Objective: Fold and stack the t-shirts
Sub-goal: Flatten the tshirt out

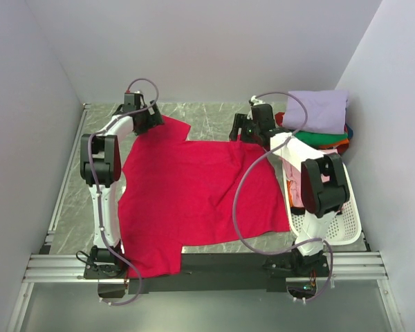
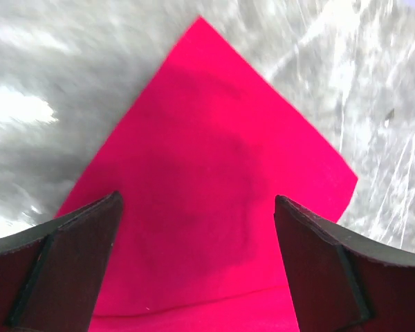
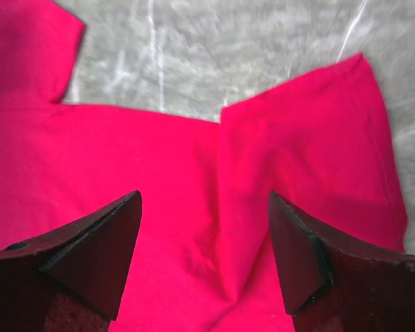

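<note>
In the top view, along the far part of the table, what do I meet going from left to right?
left gripper → right gripper → stack of folded t-shirts, lavender on top. The spread red t-shirt reaches across beneath both grippers, so I leave it out.

A crimson-red cloth t-shirt (image 1: 194, 194) lies spread flat over most of the grey marbled table (image 1: 211, 121), leaving bare strips along the far edge and down the left side beside the plain white wall (image 1: 28, 138). On the right, a white perforated plastic basket (image 1: 346, 225) and a stack of folded lavender, green and orange shirts (image 1: 318, 114) block the way. The right arm's pale grey cable (image 1: 235, 207) loops low over the red cloth.
</note>
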Controlling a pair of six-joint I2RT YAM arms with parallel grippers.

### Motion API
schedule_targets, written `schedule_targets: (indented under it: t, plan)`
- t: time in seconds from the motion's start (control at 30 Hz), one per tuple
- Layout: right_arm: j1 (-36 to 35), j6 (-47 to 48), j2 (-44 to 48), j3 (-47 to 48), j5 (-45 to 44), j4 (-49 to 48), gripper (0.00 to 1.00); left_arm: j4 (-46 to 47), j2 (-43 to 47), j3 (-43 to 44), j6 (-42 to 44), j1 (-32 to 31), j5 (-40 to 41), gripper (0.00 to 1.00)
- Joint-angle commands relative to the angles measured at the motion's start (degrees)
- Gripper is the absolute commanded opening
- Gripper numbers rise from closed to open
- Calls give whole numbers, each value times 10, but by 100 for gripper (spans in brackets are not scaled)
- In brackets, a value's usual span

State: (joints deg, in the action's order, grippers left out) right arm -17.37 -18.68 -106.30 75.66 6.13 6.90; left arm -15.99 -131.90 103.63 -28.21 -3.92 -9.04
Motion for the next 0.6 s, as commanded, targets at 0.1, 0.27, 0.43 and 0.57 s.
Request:
schedule_targets:
  t: [0.1, 0.27, 0.43, 0.57]
  plan:
    - [2, 0, 36, 6, -14, -23, 80, -24, -29, 54, 10, 20, 41, 99]
    - [4, 10, -6, 42, -38, -5, 80, 32, 19, 1, 36, 2, 105, 99]
    - [4, 12, -30, 64, -44, 8, 80, 12, 43, 7, 50, -6, 174, 99]
    - [6, 13, -44, 78, -60, 17, 80, 47, 109, -36, 87, -43, 251, 99]
